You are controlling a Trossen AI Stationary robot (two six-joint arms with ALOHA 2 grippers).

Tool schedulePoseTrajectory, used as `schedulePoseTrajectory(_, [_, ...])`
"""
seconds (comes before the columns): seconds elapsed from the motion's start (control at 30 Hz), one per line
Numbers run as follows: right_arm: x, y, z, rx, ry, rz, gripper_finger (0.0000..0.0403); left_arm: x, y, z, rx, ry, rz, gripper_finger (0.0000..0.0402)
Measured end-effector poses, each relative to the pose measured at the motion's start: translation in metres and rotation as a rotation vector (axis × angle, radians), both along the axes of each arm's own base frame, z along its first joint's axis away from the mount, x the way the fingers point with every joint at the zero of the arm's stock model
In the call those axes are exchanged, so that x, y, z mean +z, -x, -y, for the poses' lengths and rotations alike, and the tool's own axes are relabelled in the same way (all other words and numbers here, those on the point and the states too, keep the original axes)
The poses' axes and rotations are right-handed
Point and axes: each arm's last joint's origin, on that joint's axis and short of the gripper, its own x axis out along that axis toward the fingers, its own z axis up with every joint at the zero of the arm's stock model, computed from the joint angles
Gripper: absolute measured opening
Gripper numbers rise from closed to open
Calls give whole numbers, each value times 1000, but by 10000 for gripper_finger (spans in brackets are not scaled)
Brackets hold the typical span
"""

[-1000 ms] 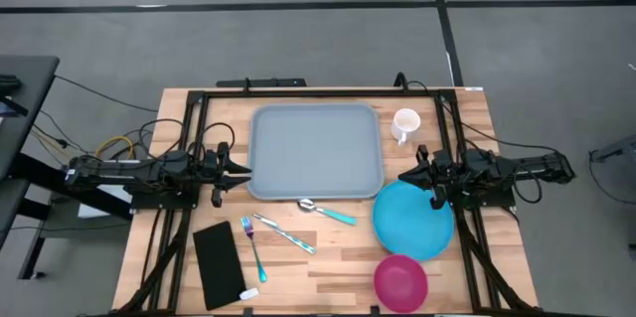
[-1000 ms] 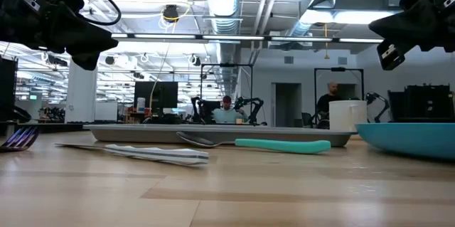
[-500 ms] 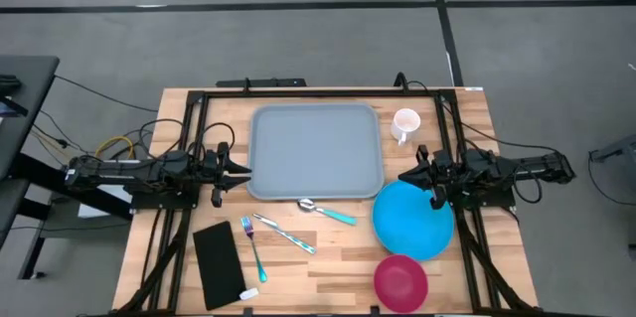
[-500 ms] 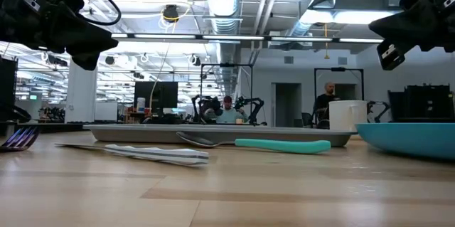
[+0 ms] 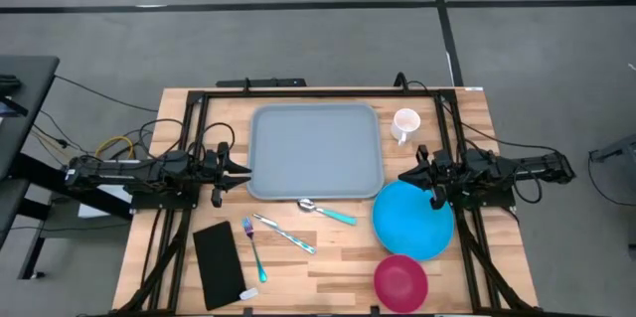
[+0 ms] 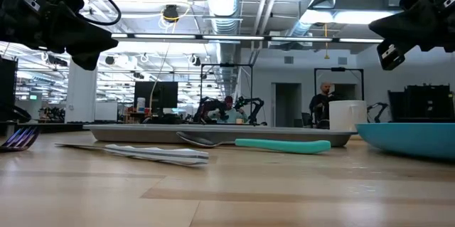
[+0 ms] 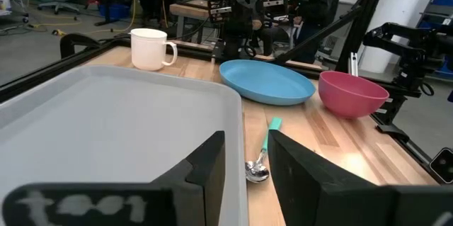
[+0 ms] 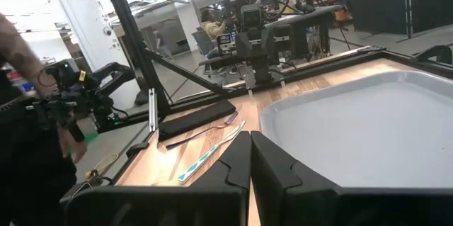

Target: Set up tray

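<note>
At the tray's left edge, the left gripper (image 5: 241, 171) hangs above the table with its two dark fingers (image 7: 205, 166) parted by a narrow gap and nothing between them, lined up over the rim as if readied to reach across the tray rather than to lift it. Opposite, the right gripper (image 5: 407, 176) hovers just off the tray's right edge, its fingers (image 8: 237, 162) pressed together and empty; it sits above the far rim of the blue plate (image 5: 413, 220), which seems the handiest first thing for that arm. Between the two lies the tray (image 5: 314, 150), a large grey-blue rectangle set flat at the middle of the table's far half, bare of any item, so the setting-up appears not yet begun. The pieces meant for it are spread around it within either arm's reach: a white mug (image 5: 405, 124) just beyond its far right corner, a spoon with a teal handle (image 5: 326, 210) lying against its near edge, a knife (image 5: 285, 235) and a fork (image 5: 252, 247) further toward the front, a black napkin (image 5: 218, 263) at the front left, and a pink bowl (image 5: 400, 280) at the front right near the plate.
</note>
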Motion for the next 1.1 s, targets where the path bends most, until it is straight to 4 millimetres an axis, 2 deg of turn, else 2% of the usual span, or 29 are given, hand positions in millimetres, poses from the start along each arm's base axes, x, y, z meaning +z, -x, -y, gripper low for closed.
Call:
schedulePoseTrajectory(0.33, [0, 0, 0, -3, 0, 0, 0, 0, 0, 0, 0, 0, 0, 95])
schedulePoseTrajectory(0.5, [2, 0, 3, -68, -32, 22, 0, 0, 0, 0, 0, 0, 0, 95])
schedulePoseTrajectory(0.57, [7, 0, 3, -63, -162, 65, 0, 0, 0, 0, 0, 0, 0, 95])
schedulePoseTrajectory(0.7, [16, 1, 4, -27, -540, 123, 0, 0, 0, 0, 0, 0, 0, 95])
schedulePoseTrajectory(0.8, [18, 2, 5, -21, -730, 139, 0, 0, 0, 0, 0, 0, 0, 95])
schedulePoseTrajectory(0.93, [20, 2, 6, -28, -840, 158, 0, 0, 0, 0, 0, 0, 0, 95])
schedulePoseTrajectory(1.03, [16, 1, 9, -144, -832, 161, 0, 0, 0, 0, 0, 0, 0, 95])
schedulePoseTrajectory(1.1, [17, 1, 10, -160, -896, 177, 0, 0, 0, 0, 0, 0, 0, 95])
